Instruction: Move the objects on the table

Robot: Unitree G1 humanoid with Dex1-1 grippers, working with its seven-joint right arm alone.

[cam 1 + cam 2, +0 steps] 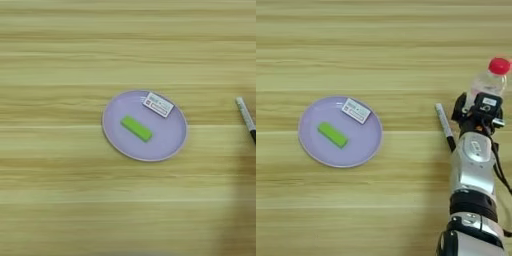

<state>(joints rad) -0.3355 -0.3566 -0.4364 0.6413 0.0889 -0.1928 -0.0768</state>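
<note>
A small bright green block [136,128] lies flat in the middle of a lilac plate [117,141] on the table [60,60]. A flat white box with red print [158,104] rests on the plate's far right rim. At the far right, in the right eye view only, stands a clear bottle with a red cap [491,77]. My right gripper [479,102] is directly in front of the bottle's lower part and hides it. The silver forearm [474,165] rises from the bottom right corner.
A thin white pen with a dark tip [444,126] lies on the wood just left of my gripper, between it and the plate [313,145]. Bare wood surrounds the plate on the left, far and near sides.
</note>
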